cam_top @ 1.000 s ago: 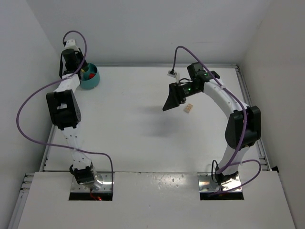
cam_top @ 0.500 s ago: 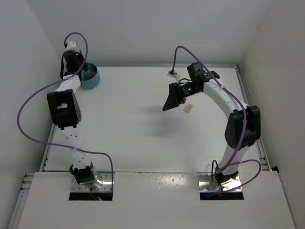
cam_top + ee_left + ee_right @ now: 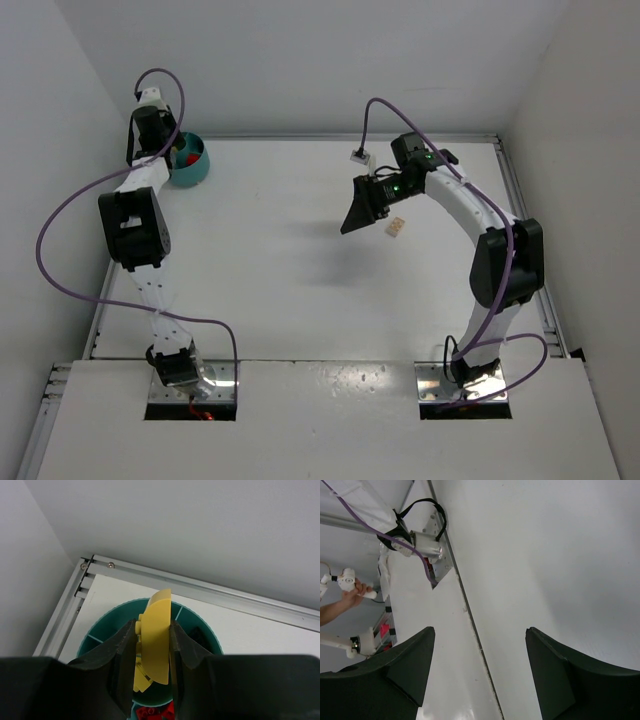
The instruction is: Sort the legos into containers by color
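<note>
My left gripper (image 3: 151,632) is clamped on a yellow lego (image 3: 156,615), a curved flat piece standing on edge between the fingers, and it hangs right over the teal bowl (image 3: 102,630) in the far left corner of the table (image 3: 280,270). Under it I can see more yellow down in that compartment, red legos (image 3: 155,712) in the one nearest me, and something dark off to the right that I can't make out. So the drop spot looks about right, but here's my worry: the piece is wide next to those compartments and a divider (image 3: 176,612) runs right beside it, so if I let go off-centre it could catch on the divider and tip into the red pile or the dark section. It might also cling to one pad and swing sideways. My right gripper (image 3: 480,672) is spread wide with nothing in it, out over the table, and a pale brick (image 3: 397,227) lies just beside it, not sorted yet
</note>
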Available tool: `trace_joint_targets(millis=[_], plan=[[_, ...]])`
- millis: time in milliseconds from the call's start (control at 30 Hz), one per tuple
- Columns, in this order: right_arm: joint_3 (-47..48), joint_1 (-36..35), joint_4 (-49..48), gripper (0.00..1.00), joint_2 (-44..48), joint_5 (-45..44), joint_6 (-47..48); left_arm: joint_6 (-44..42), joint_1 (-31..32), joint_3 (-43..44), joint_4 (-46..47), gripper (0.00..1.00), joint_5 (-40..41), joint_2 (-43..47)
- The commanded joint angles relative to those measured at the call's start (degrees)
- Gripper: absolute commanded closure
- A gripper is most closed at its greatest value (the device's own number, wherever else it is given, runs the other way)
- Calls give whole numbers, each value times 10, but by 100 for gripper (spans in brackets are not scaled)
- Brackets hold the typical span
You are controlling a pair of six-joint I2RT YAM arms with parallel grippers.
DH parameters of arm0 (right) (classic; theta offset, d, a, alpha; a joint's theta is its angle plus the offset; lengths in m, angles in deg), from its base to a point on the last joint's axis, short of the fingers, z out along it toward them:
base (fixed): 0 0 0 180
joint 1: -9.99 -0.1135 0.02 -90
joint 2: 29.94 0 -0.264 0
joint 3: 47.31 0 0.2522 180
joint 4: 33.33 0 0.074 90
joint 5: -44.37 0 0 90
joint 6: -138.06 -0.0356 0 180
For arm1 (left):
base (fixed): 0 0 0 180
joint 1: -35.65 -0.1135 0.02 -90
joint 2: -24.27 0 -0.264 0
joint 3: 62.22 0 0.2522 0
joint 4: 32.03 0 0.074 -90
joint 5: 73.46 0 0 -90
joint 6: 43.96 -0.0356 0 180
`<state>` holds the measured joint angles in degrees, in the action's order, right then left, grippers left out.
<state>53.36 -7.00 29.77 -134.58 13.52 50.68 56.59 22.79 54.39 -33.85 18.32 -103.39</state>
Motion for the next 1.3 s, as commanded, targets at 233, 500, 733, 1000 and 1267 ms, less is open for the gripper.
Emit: trace_joint_targets(millis=[233,500,733,1000,1267], plan=[[-1,3,-7,27,9,16,11,-8,-2,1,-10,45,5,4],[-17,3,-7,25,26,9,11,4,-8,-19,17,38,-32,34],[-84,9,-99,25,98,-147,-43,26,-8,-59,11,38,-144,177],[-86,25,-80,24,74,-452,-17,-161,35,-228,-135,34,-343,427],[-76,44,-88,23,10,-563,-181,-100,69,-389,-141,32,-228,623]])
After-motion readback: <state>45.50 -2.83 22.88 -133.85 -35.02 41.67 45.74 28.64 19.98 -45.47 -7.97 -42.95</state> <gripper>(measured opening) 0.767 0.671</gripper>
